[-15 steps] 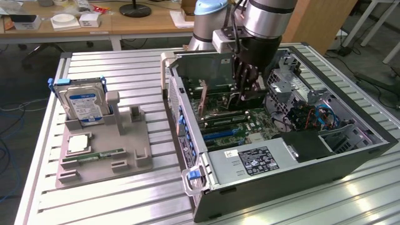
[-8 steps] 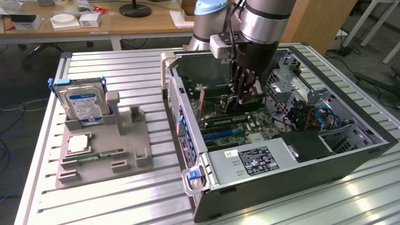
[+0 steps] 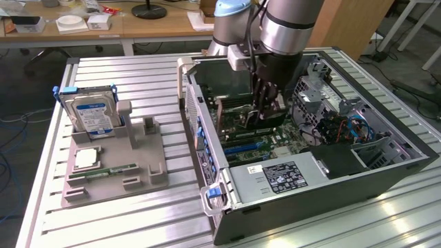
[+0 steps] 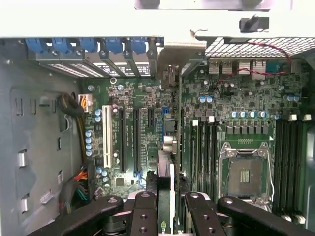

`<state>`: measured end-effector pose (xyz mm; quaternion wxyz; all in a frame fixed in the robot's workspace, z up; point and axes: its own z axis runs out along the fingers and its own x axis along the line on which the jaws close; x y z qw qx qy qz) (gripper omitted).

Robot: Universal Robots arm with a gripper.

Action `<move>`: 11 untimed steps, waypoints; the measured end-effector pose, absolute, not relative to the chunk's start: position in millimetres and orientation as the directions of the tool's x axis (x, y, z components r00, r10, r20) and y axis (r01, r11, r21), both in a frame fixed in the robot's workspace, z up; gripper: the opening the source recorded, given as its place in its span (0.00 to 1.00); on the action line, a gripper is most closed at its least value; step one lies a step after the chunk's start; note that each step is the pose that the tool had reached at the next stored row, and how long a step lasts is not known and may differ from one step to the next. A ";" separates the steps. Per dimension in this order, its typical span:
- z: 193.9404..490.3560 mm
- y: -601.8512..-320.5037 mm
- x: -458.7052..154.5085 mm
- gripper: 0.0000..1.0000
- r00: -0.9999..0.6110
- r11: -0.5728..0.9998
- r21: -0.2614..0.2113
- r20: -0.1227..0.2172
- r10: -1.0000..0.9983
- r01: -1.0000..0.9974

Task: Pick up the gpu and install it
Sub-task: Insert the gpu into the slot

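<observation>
The gpu (image 4: 166, 191) appears edge-on in the wrist view as a thin dark card with its silver bracket (image 4: 178, 53) at the far end by the case's rear slots. My gripper (image 4: 171, 216) is shut on it, one black finger (image 4: 144, 212) on each side. The card stands upright over the motherboard (image 4: 221, 105), in line with the expansion slots (image 4: 129, 140); whether it is seated in one I cannot tell. In the exterior view my gripper (image 3: 265, 114) reaches down inside the open computer case (image 3: 386, 168), with the gpu (image 3: 255, 123) just above the board.
Blue slot latches (image 4: 113, 46) line the case's rear wall, and a bare CPU socket (image 4: 244, 174) lies beside the card. A power supply (image 3: 276, 178) fills the case's near end. To the exterior view's left, a grey fixture (image 3: 138, 155) holds a hard drive (image 3: 93, 113), a processor (image 3: 88, 157) and a memory stick (image 3: 103, 172).
</observation>
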<state>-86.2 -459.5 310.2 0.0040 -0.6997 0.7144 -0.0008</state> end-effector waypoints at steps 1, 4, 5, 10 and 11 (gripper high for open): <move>308.5 -459.7 -86.2 0.26 -0.021 0.021 -0.007 -0.004 -1.000 -1.000; 302.9 -459.9 -86.4 0.26 -0.021 0.021 -0.007 -0.004 -1.000 -1.000; 301.1 -459.9 -86.7 0.26 -0.021 0.021 -0.007 -0.005 -1.000 -1.000; 291.9 -459.9 -87.9 0.26 -0.021 0.021 -0.006 -0.005 -1.000 -1.000; 290.2 -459.9 -87.9 0.26 -0.020 0.020 -0.006 -0.004 -1.000 -1.000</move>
